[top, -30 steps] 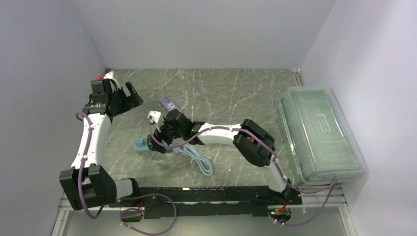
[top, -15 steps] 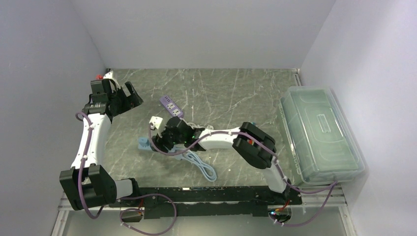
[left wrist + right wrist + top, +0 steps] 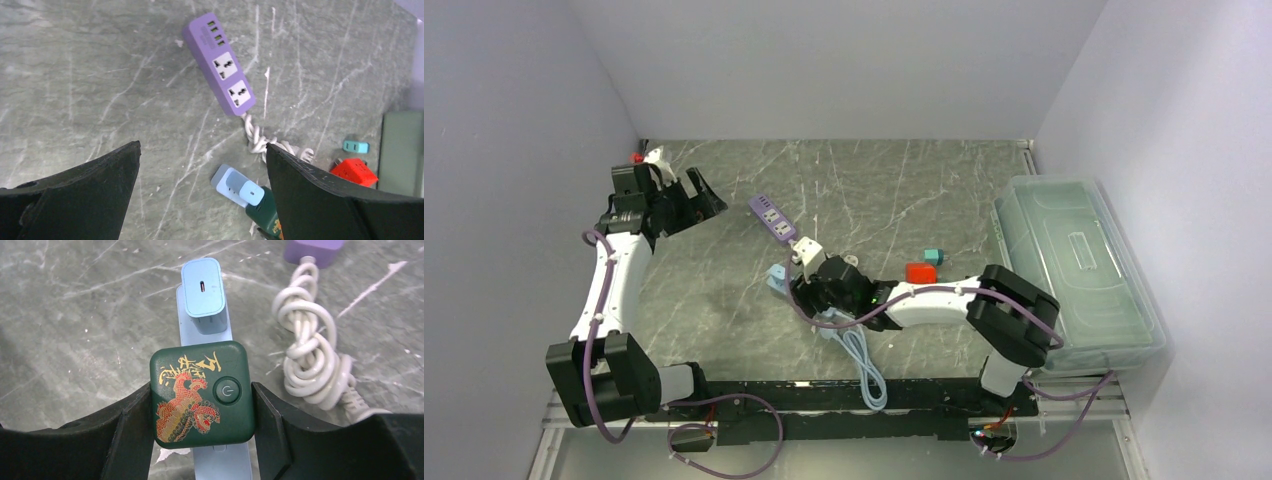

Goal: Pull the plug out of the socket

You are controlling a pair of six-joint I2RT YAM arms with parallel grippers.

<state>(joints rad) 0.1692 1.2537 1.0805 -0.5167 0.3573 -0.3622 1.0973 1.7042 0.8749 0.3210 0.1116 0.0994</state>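
- While the right gripper point(image 3: 202, 410) squeezes the green plug point(image 3: 200, 390), its two black fingers point(image 3: 125, 435) press on the plug's left and right sides.
- The green plug is square, with a gold and red dragon and a round button on top.
- It sits on the light blue socket strip point(image 3: 220, 465), which sticks out above and below it.
- I cannot tell if the plug's pins are in the strip.
- A small blue charger point(image 3: 202, 290) stands on the same strip, just past the green plug.
- The strip lies near the middle of the grey table point(image 3: 874, 180), close to the front.
- A white cord point(image 3: 310, 355) lies twisted in loops beside the strip, and it runs to the purple power strip point(image 3: 220, 65).
- The left gripper point(image 3: 202, 146) is up in the air over the far left of the table, with its jaws wide apart and nothing in them.
- A red block point(image 3: 354, 172) and a little teal block point(image 3: 355, 146) lie close together on the table.
- A clear box with a lid point(image 3: 1074, 270) sits at the right edge.
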